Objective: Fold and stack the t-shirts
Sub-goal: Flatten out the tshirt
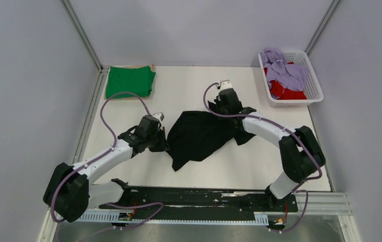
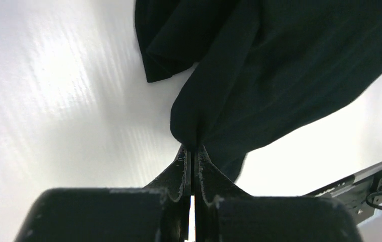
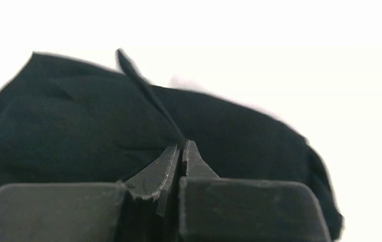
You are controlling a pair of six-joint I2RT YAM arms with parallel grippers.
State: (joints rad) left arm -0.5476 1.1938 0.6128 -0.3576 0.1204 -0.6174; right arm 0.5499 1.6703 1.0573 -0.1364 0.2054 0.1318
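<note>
The black t-shirt (image 1: 199, 136) hangs crumpled between my two arms over the middle of the table. My left gripper (image 1: 166, 142) is shut on its left edge; the left wrist view shows the cloth (image 2: 279, 65) pinched between the closed jaws of the left gripper (image 2: 192, 149). My right gripper (image 1: 220, 110) is shut on the shirt's far right part; in the right wrist view the black fabric (image 3: 78, 131) runs into the closed tips of the right gripper (image 3: 183, 144). A folded bright green t-shirt (image 1: 129, 81) lies at the far left corner. Lavender (image 1: 284, 70) and red (image 1: 282, 91) t-shirts sit in the basket.
The white lattice basket (image 1: 314, 80) stands at the far right corner. A tan sheet (image 1: 146, 66) peeks out behind the green shirt. A black rail (image 1: 204, 197) runs along the near table edge between the arm bases.
</note>
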